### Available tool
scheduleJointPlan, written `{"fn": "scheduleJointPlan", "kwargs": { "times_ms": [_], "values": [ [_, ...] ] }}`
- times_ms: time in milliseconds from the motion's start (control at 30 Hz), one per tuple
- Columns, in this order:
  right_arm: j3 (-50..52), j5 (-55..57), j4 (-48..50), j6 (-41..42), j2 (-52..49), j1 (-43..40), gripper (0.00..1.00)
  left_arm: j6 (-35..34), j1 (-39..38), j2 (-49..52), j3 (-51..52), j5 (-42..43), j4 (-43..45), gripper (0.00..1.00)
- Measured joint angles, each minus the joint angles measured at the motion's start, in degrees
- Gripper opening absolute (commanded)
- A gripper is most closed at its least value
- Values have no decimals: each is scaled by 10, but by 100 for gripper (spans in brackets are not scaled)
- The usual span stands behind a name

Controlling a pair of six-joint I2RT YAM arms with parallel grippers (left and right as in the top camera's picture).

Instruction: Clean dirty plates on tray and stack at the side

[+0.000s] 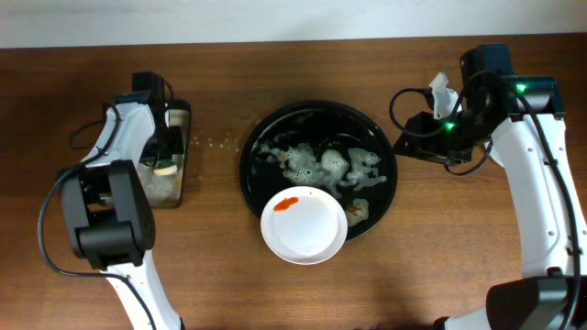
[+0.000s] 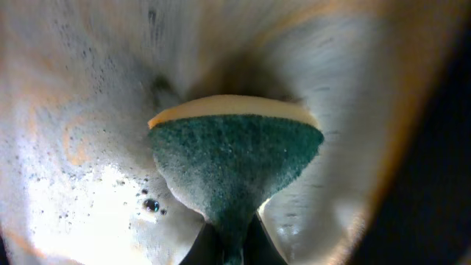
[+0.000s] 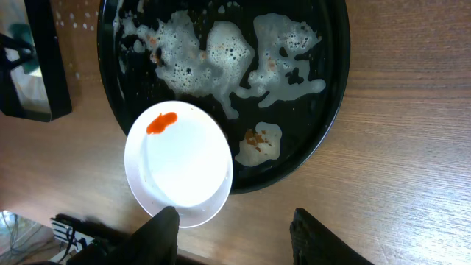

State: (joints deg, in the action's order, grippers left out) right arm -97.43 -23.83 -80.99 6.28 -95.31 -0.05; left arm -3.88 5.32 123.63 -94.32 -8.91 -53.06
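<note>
You have one white plate [image 1: 304, 225] at the lower edge of the black tray [image 1: 385, 197], lower centre of the overhead view.

The plate overlaps the tray's rim, partly out over the wooden table [image 1: 440, 266], with an orange-red smear [image 1: 286, 203] at its upper left. Soapy foam [image 1: 326, 165] patches the tray floor above it. Bare wood lies open below and to both sides of the tray. At the left of the frame your left gripper [image 2: 232, 246] is clenched on the green sponge [image 2: 234, 165] over the sponge tray [image 1: 176, 188]. Your right gripper [image 3: 239, 235] is released and empty, fingers apart.
</note>
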Motion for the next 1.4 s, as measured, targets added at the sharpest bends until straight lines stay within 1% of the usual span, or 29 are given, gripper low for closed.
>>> {"fn": "scheduleJointPlan", "kwargs": {
  "times_ms": [200,333,500,600,733,900,967,1000,1067,1200,1300,1400],
  "values": [
    [0,0,0,0,0,0,50,0,0,-26,-21,30,5,0],
    [0,0,0,0,0,0,50,0,5,-10,-19,32,13,0],
    [0,0,0,0,0,0,51,0,22,35,-15,37,18,0],
    [0,0,0,0,0,0,51,0,28,35,-16,45,15,0],
    [0,0,4,-1,0,0,53,0,31,35,-39,45,-41,0],
    [0,1,6,-3,0,0,54,0,35,31,-97,51,-94,1],
    [0,12,0,-3,0,2,53,0,34,18,-115,55,-106,2],
    [0,21,-6,-2,0,5,52,0,34,5,-118,57,-111,3],
    [2,34,-14,-3,-1,22,52,0,34,-28,-125,58,-120,4],
    [54,59,12,21,-8,83,51,0,34,-88,-133,59,-135,3],
    [129,66,70,36,-19,126,51,0,32,-107,-133,60,-151,3],
    [202,69,131,43,-24,159,48,0,27,-108,-133,60,-163,3]
  ]
}}
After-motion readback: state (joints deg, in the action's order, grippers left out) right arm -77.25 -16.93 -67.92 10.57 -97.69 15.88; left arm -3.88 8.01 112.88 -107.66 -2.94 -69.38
